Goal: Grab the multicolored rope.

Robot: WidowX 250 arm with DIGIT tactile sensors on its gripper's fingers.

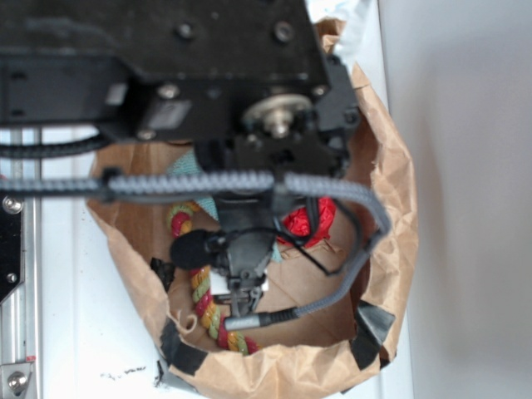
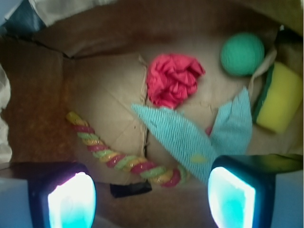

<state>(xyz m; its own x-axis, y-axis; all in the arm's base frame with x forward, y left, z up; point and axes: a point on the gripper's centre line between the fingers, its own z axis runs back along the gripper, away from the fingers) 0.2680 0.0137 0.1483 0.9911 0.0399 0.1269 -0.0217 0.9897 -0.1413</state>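
From the wrist view I see my pincer spread wide with nothing between the pads: one glowing pad at seven o'clock, the other at five o'clock.

The multicolored rope lies on the floor of the brown paper bag, just ahead of the pincer and toward the left pad. Its long axis runs from about nine o'clock down to six o'clock, so it sits slanted across the gap between the pads, not square to it. Its right end touches, or slips under, the light-blue cloth; I cannot tell which. I judge the coming move turns on that slant: I need to go down over the rope's lower half and perhaps turn the wrist so the pads close across the twist.

Counting left to right: one rope, one red crumpled ball at twelve o'clock, one blue cloth showing two flaps, one green ball at two o'clock, one yellow sponge at three o'clock.

In the exterior view the arm covers most of the bag; the rope curves out at seven o'clock of the pincer.
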